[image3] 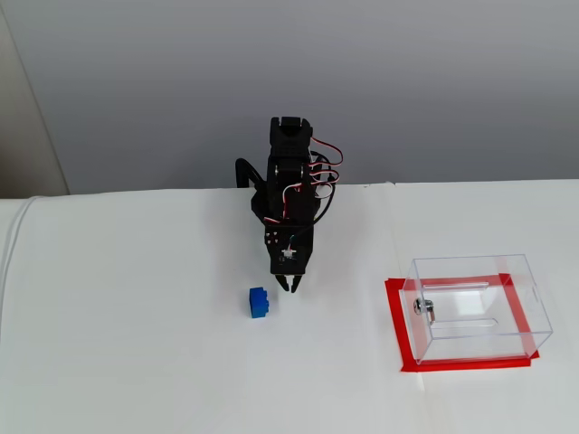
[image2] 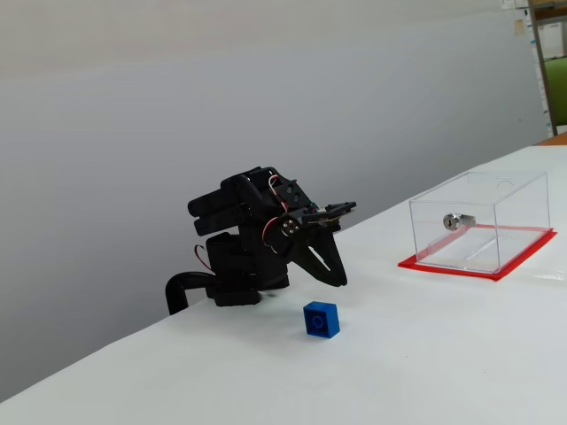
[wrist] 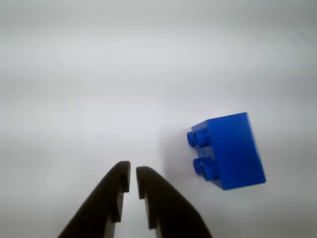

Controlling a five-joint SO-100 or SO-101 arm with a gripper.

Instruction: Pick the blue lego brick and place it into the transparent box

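Note:
The blue lego brick (wrist: 233,151) lies on its side on the white table, studs pointing left in the wrist view, to the right of my gripper (wrist: 132,171). The black fingers stand almost together with only a thin slit and nothing between them. In both fixed views the gripper (image2: 341,279) (image3: 289,285) hangs low over the table just beside the brick (image2: 321,320) (image3: 259,302), not touching it. The transparent box (image2: 478,188) (image3: 479,336) stands on its red base further right, well apart from the arm.
A small silver metal lock is fixed in the box's side wall. The arm's base stands at the table's back edge against a grey wall. A shelf shows at the far right of a fixed view.

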